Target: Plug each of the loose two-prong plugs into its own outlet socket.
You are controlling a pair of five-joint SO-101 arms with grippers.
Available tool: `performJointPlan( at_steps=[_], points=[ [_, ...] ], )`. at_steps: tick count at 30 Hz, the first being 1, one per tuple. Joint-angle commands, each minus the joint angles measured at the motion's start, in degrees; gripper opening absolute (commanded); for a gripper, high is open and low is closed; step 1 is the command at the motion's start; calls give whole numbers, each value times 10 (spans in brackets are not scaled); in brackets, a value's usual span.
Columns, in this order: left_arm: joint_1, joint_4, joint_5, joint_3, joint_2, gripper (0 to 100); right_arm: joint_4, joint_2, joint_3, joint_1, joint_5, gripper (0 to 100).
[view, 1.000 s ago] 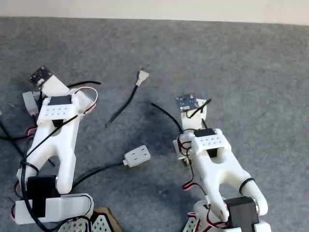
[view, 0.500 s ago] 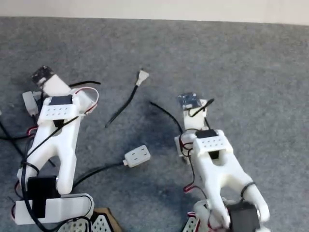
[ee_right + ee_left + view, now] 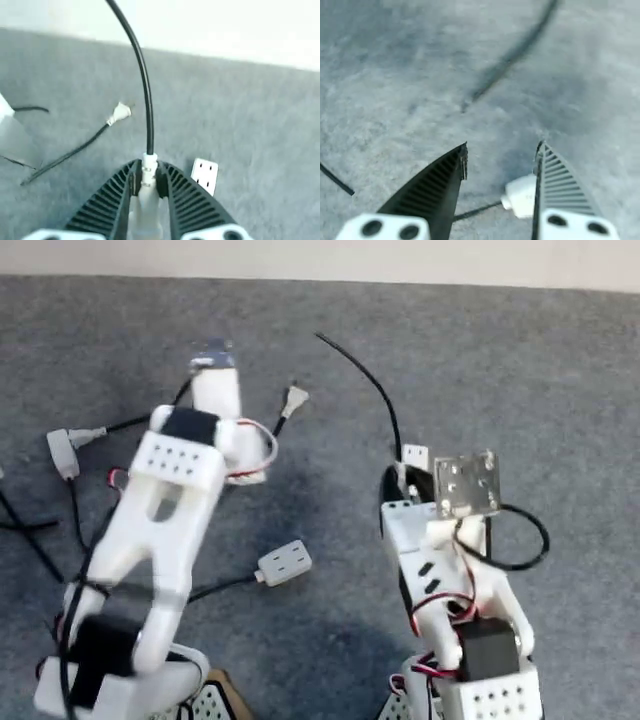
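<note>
My right gripper (image 3: 148,172) is shut on a white two-prong plug (image 3: 146,165) whose black cord (image 3: 142,80) rises away from it. In the high view that plug's cord (image 3: 375,390) arcs up and back from the right gripper (image 3: 398,480). A small white outlet block (image 3: 205,175) lies on the carpet just beyond the fingertips, also seen from above as the outlet block (image 3: 415,455). A loose plug (image 3: 295,398) with its cord lies mid-table. My left gripper (image 3: 502,152) is open above the carpet, with a white connector (image 3: 522,196) beside one finger.
A second white outlet block (image 3: 284,562) on a black cord lies between the arms. A third outlet (image 3: 62,452) sits at the far left. Several black cords cross the grey carpet (image 3: 560,380). The left arm (image 3: 180,455) stretches toward the loose plug.
The left arm has swung right and forward toward the middle. The right arm has tilted up with the plug, carrying its cord up and back.
</note>
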Motion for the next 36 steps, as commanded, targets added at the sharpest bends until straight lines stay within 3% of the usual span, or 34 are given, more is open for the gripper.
performJointPlan(
  at_steps=[1,5,10,16,23,29,36],
  points=[
    [56,7,-33,26,-124,236,2,7,4,0,-18,5],
    [101,-34,-45,162,-291,243,-12,57,0,-3,-24,5],
    [124,-109,-45,346,-493,332,-49,133,-5,-55,-41,5],
    [175,-116,-44,453,-652,377,-54,262,-98,-95,-78,5],
    [191,-149,-43,502,-676,374,-51,349,-145,-165,-112,5],
    [189,-193,-44,545,-676,373,-27,348,-148,-172,-109,5],
    [102,-283,-47,592,-675,373,-3,348,-150,-179,-101,5]
  ],
)
